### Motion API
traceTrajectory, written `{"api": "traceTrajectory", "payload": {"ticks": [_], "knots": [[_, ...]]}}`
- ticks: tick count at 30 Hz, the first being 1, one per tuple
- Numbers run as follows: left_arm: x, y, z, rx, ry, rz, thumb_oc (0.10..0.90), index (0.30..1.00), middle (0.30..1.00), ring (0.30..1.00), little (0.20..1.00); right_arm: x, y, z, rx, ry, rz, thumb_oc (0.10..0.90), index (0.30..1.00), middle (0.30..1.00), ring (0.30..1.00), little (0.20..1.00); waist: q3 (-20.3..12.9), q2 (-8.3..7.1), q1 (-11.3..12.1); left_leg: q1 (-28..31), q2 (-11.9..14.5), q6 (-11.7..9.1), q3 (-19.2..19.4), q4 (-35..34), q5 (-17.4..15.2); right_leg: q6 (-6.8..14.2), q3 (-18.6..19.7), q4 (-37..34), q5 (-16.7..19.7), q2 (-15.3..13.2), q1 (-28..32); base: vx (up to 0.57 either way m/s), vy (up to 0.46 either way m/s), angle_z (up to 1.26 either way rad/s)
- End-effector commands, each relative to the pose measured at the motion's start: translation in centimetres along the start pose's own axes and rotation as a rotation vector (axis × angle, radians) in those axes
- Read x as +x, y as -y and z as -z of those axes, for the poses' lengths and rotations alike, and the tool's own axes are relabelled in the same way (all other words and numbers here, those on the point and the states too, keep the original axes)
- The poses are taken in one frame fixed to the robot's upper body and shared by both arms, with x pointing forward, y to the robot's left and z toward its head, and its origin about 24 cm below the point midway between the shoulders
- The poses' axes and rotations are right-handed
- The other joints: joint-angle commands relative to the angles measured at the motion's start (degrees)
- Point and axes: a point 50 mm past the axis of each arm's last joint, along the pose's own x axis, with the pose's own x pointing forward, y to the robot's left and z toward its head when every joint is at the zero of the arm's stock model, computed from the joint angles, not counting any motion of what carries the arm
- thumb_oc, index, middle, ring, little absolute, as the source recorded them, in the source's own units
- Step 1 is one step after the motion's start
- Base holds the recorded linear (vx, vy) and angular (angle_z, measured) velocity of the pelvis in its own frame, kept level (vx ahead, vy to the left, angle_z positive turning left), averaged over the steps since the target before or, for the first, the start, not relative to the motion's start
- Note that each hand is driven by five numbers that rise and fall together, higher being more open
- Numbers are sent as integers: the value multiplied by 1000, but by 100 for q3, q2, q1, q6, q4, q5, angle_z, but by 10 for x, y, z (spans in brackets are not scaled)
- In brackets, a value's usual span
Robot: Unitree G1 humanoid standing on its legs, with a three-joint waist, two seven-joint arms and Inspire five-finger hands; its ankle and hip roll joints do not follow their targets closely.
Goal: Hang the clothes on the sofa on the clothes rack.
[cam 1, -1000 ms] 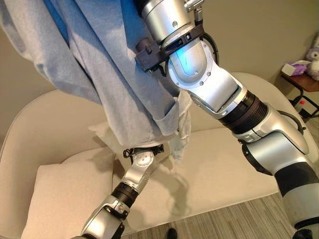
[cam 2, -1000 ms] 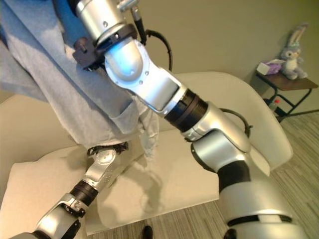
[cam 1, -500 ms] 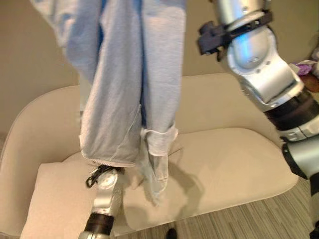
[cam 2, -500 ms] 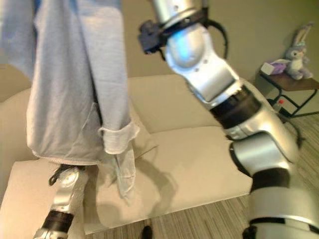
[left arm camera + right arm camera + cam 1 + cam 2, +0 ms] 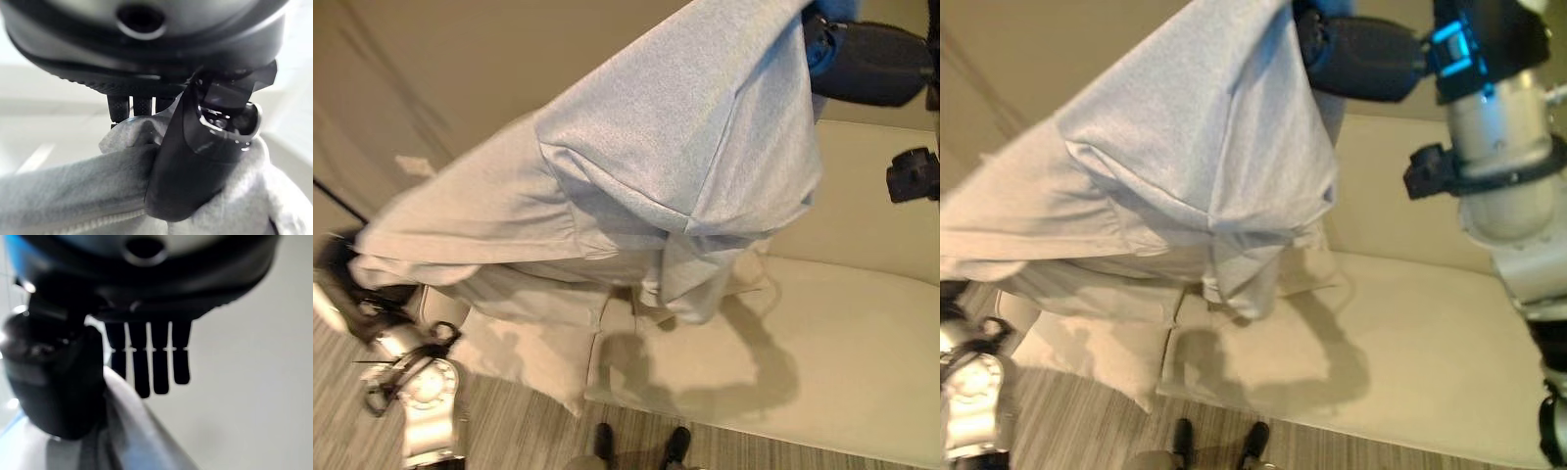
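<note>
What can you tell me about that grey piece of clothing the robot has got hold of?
The grey garment looks like soft fleece with blue light falling on it and a zipper along one edge. It is lifted off the cream sofa and stretched between both hands: the right hand pinches its high end, the left hand grips the low end. A folded part sags in the middle, hanging over the seat.

Striped grey floor (image 5: pixel 529 421) along the lower edge. Pale cushion (image 5: pixel 1087 357) lying near the floor. Plain beige wall (image 5: pixel 460 69) behind. Pair of dark shoes (image 5: pixel 641 446) at the bottom edge, toes pointing toward the cushion.
</note>
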Motion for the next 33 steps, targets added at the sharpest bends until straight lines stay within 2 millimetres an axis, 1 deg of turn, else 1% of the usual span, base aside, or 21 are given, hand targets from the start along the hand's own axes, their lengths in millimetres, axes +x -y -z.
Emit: {"api": "traceTrajectory", "payload": {"ticks": [1, 3, 5, 9, 10, 11, 12, 13, 14, 15, 16, 17, 18, 19, 21, 23, 24, 25, 27, 30, 33], "knots": [[45, 10, -87, -46, 561, -125, 400, 300, 300, 300, 300, 10, 46, -10, -144, 105, 220, 400, 300, 300, 300, 300, -588, -172, -212, 350, 585, -211, 180, 91, 348, 1186, -137, 88, -508, -740, 559, -60, 286, 62], [47, 13, -96, -39, 623, -128, 400, 300, 300, 300, 300, 3, 46, -12, -170, 107, 220, 400, 300, 300, 300, 300, -635, -154, -256, 388, 839, -329, 166, 18, 627, 1228, -254, 96, -471, -802, 553, -31, 218, 58], [51, 16, -117, -23, 759, -139, 400, 300, 300, 300, 300, -9, 45, -13, -250, 105, 219, 400, 300, 300, 300, 300, -713, -98, -309, 413, 1429, -664, 27, -34, 1383, 1427, -357, 179, -371, -1142, 500, -19, 405, 36], [51, 22, -125, -16, 817, -135, 400, 300, 300, 300, 300, -22, 42, -15, -367, 92, 200, 400, 300, 300, 300, 300, -816, -123, -369, 473, 1605, -764, -331, -358, 1672, 1707, -358, 315, -201, -1517, 416, -5, 469, 30], [43, 24, -124, -21, 821, -108, 400, 300, 300, 300, 300, -31, 43, -11, -438, 57, 189, 400, 300, 300, 300, 300, -887, -108, -391, 480, 1489, -764, -593, -325, 1242, 1879, -213, 388, -45, -1778, 412, 25, 495, 9], [43, 24, -125, -22, 820, -105, 400, 300, 300, 300, 300, -32, 43, -11, -441, 55, 189, 400, 300, 300, 300, 300, -893, -119, -379, 465, 1478, -764, -603, -293, 1219, 1883, -216, 390, -47, -1791, 415, 30, 624, 14], [41, 27, -123, -9, 811, -70, 400, 300, 300, 300, 300, -44, 43, -7, -473, -1, 184, 400, 300, 300, 300, 300, -969, -76, -509, 527, 1347, -764, -404, -372, 164, 1925, -238, 416, 35, -2025, 529, -13, 494, 20], [41, 28, -122, 0, 804, -58, 400, 300, 300, 300, 300, -54, 45, -4, -508, -46, 181, 400, 300, 300, 300, 300, -976, -96, -539, 553, 1230, -764, -327, -377, -142, 1925, -273, 440, 172, -2173, 549, -25, 498, 14], [40, 29, -122, -4, 803, -53, 400, 300, 300, 300, 300, -56, 46, -5, -513, -50, 182, 400, 300, 300, 300, 300, -975, -125, -511, 540, 1204, -764, -333, -367, -138, 1925, -278, 433, 206, -2198, 546, -49, 569, 47], [37, 35, -115, 20, 764, -21, 400, 300, 300, 300, 300, -69, 47, -3, -556, -107, 199, 400, 300, 300, 300, 300, -934, -163, -494, 588, 838, -579, -257, -392, -478, 1925, -369, 578, 758, -2519, 592, -59, 389, 49], [37, 36, -116, 16, 765, -18, 400, 300, 300, 300, 300, -70, 48, -4, -562, -111, 200, 400, 300, 300, 300, 300, -924, -237, -476, 570, 740, -529, -262, -394, -449, 1925, -368, 550, 836, -2607, 584, -71, 757, 59], [32, 36, -112, 40, 747, 10, 400, 300, 300, 300, 300, -80, 47, -2, -595, -161, 241, 400, 300, 300, 300, 300, -871, -266, -406, 688, 365, -312, -165, -432, -722, 1925, -619, 793, 1498, -2964, 551, -59, 414, 26], [32, 36, -113, 42, 749, 12, 400, 300, 300, 300, 300, -81, 46, -2, -597, -163, 243, 400, 300, 300, 300, 300, -854, -348, -401, 706, 264, -260, -155, -432, -725, 1925, -598, 750, 1577, -3053, 564, -87, 751, 19], [25, 33, -111, 31, 730, 2, 400, 300, 300, 300, 300, -79, 41, -7, -604, -137, 288, 400, 300, 300, 300, 300, -761, -308, -290, 763, -19, -29, -62, -432, -865, 1925, -1001, 916, 1592, -3240, 580, -86, 551, 8], [22, 31, -106, 44, 695, 6, 400, 300, 300, 300, 300, -82, 36, -8, -591, -150, 306, 400, 300, 300, 300, 300, -700, -319, -328, 797, -165, 72, -96, -432, -894, 1925, -1026, 1068, 1331, -3158, 606, -75, 479, 8], [14, 33, -92, 36, 606, 37, 400, 300, 300, 300, 300, -84, 35, -7, -604, -170, 296, 400, 300, 300, 300, 300, -613, -433, -394, 779, -437, 268, -110, -432, -860, 1862, -930, 1303, 837, -2787, 521, -73, 380, -19], [4, 37, -79, 46, 525, 101, 400, 300, 300, 300, 300, -87, 36, -5, -589, -187, 296, 400, 300, 300, 300, 300, -570, -516, -466, 778, -637, 449, -150, -432, -829, 1719, -762, 1490, 250, -2136, 446, -15, 214, 27], [3, 38, -79, 45, 521, 105, 400, 300, 300, 300, 300, -88, 36, -5, -590, -188, 292, 400, 300, 300, 300, 300, -584, -487, -431, 787, -591, 423, -131, -432, -844, 1682, -739, 1581, 154, -2111, 404, -39, 320, 49], [-12, 47, -66, 17, 422, 194, 400, 300, 300, 300, 300, -96, 31, 0, -523, -239, 289, 400, 300, 300, 300, 300, -508, -597, -530, 762, -806, 552, -187, -432, -741, 1357, -372, 1800, -604, -1080, 167, -20, 228, 16], [-22, 56, -60, -32, 360, 262, 400, 300, 300, 300, 300, -103, 32, 5, -479, -273, 283, 400, 300, 300, 300, 300, -452, -766, -649, 744, -939, 547, -268, -432, -739, 1063, 277, 1683, -886, -257, -78, 16, 96, 15], [-25, 61, -60, -94, 319, 274, 400, 300, 300, 300, 300, -105, 33, 9, -465, -296, 299, 400, 300, 300, 300, 300, -414, -845, -680, 715, -1052, 589, -302, -432, -729, 968, 397, 1523, -772, -20, -204, 22, 40, -24]]}}
